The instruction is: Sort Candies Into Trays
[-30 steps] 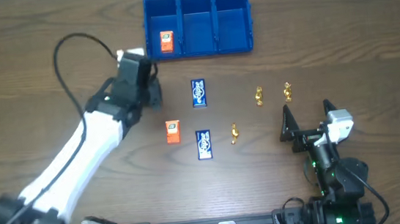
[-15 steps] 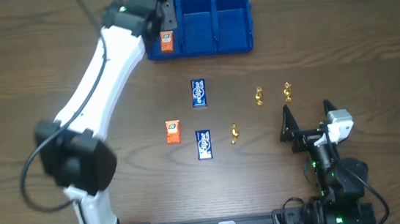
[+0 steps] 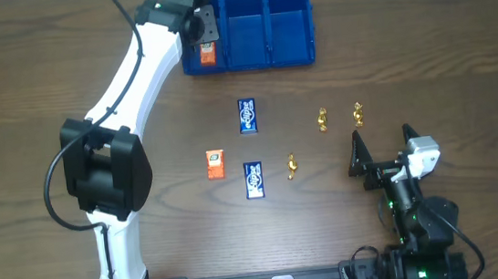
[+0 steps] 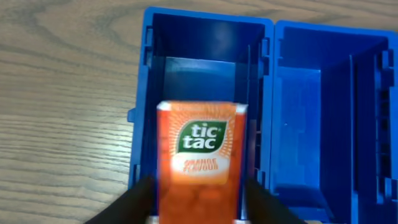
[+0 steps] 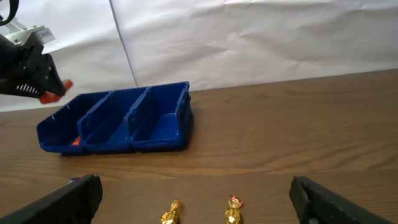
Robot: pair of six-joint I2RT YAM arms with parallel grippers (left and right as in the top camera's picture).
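The blue tray (image 3: 251, 64) stands at the far side of the table (image 3: 461, 55), with three compartments in a row. From the right wrist view a bit of orange (image 5: 74, 141) shows low in the left compartment; it is perhaps a candy box lying there, I cannot tell surely.

The left arm is stretched long across the wood. Its left gripper (image 4: 198, 202) hangs over that left compartment and pinches an orange box (image 4: 202, 149) by its two sides, label toward the wrist camera. The right gripper (image 3: 383, 147) sits near its base, fingers spread wide.

On the table lie a second orange box (image 3: 215, 164), a blue packet (image 3: 247, 116), another blue packet (image 3: 253, 179), a gold-wrapped candy (image 3: 292, 165) and two more — a second gold candy (image 3: 322, 120) and a third gold candy (image 3: 357, 113). All are well apart from the tray, with a band of wood between.
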